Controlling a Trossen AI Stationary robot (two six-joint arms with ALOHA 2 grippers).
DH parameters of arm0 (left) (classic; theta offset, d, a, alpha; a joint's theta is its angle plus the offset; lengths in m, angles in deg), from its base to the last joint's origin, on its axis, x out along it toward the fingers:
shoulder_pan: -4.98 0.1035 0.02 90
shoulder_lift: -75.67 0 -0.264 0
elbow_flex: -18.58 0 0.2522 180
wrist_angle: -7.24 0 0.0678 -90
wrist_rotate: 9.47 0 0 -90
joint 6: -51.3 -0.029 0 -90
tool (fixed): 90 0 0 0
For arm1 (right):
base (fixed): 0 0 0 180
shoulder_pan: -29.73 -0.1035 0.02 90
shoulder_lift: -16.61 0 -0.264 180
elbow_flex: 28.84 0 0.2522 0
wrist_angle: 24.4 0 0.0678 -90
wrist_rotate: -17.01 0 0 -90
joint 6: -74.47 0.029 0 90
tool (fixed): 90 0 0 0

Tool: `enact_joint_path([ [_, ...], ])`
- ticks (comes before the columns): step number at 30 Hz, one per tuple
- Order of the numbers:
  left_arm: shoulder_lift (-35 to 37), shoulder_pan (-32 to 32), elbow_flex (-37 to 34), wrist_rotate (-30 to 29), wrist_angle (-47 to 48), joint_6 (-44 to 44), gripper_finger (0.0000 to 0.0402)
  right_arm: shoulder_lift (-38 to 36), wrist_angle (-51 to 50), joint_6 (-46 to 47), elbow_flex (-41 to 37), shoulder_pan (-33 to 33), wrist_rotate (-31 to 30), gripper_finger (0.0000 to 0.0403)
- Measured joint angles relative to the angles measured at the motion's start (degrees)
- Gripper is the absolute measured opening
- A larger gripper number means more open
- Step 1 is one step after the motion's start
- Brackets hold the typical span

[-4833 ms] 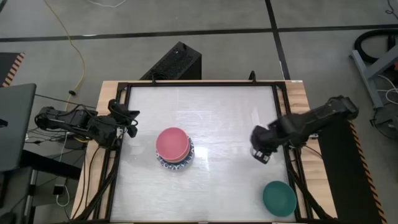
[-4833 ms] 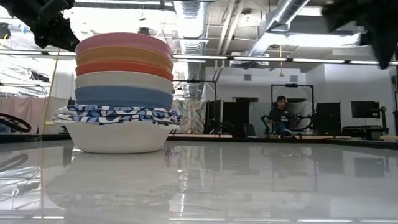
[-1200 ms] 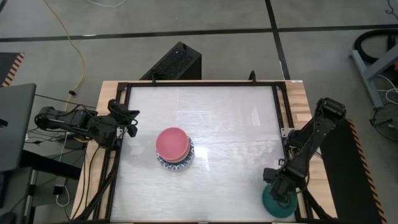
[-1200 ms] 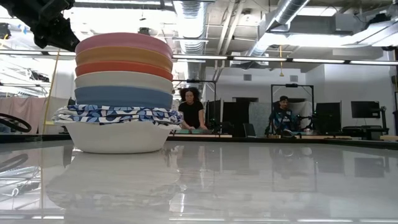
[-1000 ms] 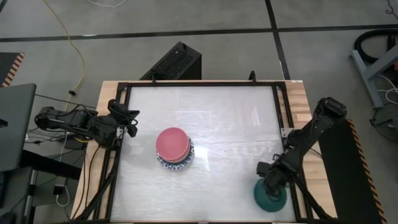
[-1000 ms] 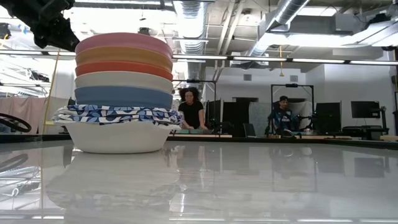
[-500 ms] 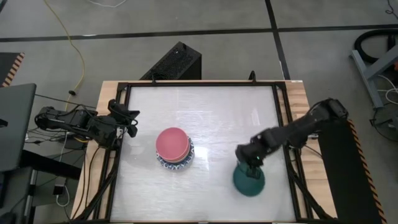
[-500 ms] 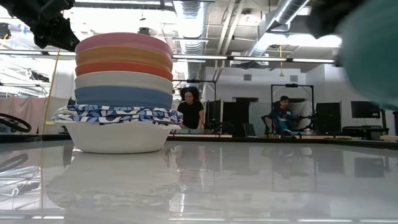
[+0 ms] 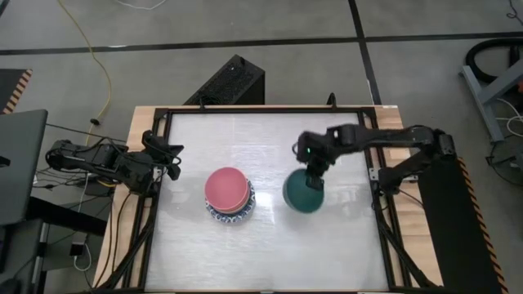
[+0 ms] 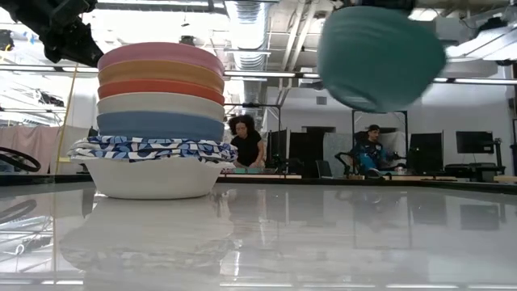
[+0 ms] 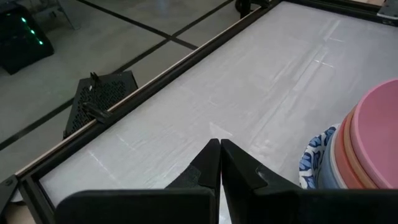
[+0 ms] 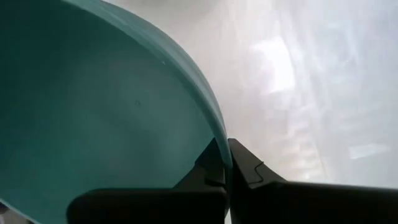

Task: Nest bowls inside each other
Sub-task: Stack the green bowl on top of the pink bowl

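High view: right gripper (image 9: 314,167) pinches the rim of the teal bowl (image 9: 304,194), just right of the bowl stack (image 9: 229,194); left gripper (image 9: 169,160) clenched at the table's (image 9: 270,139) left edge.
Low view: teal bowl (image 10: 378,56) hangs airborne, tilted.
Right wrist view: fingers (image 12: 208,167) clamp the rim.

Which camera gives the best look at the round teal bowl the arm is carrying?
The low view: the round teal bowl hangs clear of the table. The high view shows it beside the stack; the right wrist view shows its pinched rim; the left wrist view misses it.
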Motion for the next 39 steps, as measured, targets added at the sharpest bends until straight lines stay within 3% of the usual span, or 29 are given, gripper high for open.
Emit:
enact_joint_path([
  [6, 0.0, 0.0, 0.0, 0.01, 0.0, -0.02, 0.0, 3.23, -0.46, -7.74, 6.45, 6.09, 0.17, 0.0008],
  [11, 0.0, -0.01, 0.01, 0.01, 0.01, 0.0, 0.0, 10.37, -1.85, -14.15, 14.62, 7.54, 1.65, 0.0008],
  [22, 0.0, -0.02, 0.01, 0.01, -0.01, -0.02, 0.0, 29.49, -11.94, -26.3, 41.7, 7.6, 1.71, 0.0008],
  [30, 0.0, 0.0, 0.02, 0.01, -0.01, 0.0, 0.0, 37.48, -20.34, -29.26, 59.37, 7.55, 1.68, 0.0008],
  [39, 0.0, -0.02, 0.0, 0.01, -0.01, 0.04, 0.0, 38.37, -11.02, -31.83, 62.88, 6.84, 1.7, 0.0008],
])
